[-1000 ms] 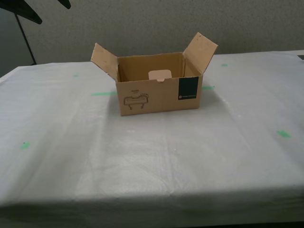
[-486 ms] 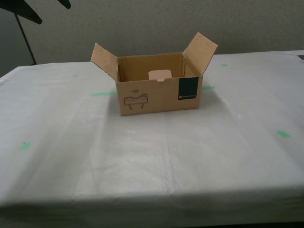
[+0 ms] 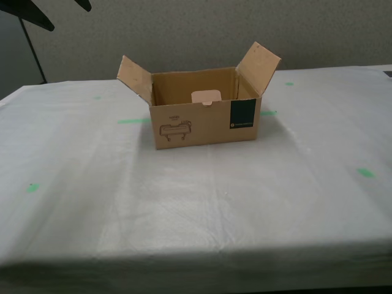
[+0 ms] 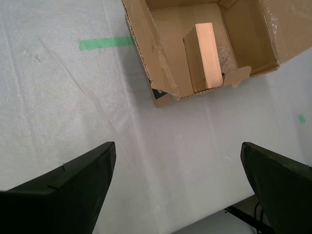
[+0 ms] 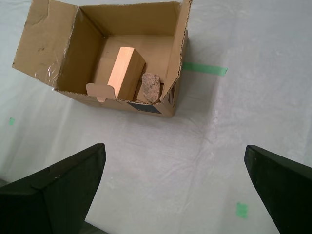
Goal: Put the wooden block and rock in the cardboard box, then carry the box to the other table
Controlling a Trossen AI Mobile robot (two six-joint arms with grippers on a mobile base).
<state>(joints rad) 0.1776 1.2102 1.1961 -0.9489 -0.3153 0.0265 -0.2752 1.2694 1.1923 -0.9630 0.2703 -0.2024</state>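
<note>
The cardboard box (image 3: 205, 122) stands open on the white-cloth table (image 3: 184, 202), a little behind its middle, with both side flaps raised. Inside it the wooden block (image 5: 126, 72) stands tilted, and the rock (image 5: 151, 87) rests against it by the front wall. The block (image 4: 208, 56) and a bit of the rock (image 4: 225, 58) also show in the second wrist view. My first gripper (image 5: 174, 151) and my second gripper (image 4: 178, 148) hover above the cloth beside the box, both open and holding nothing. Only the fingertips of one gripper show in the exterior view, at its upper left.
Green tape marks (image 3: 365, 173) dot the wrinkled cloth, with a strip (image 4: 105, 43) near the box. A dark stand (image 3: 33, 43) rises at the exterior view's upper left. The table's front edge (image 3: 196, 266) runs along the bottom of that view.
</note>
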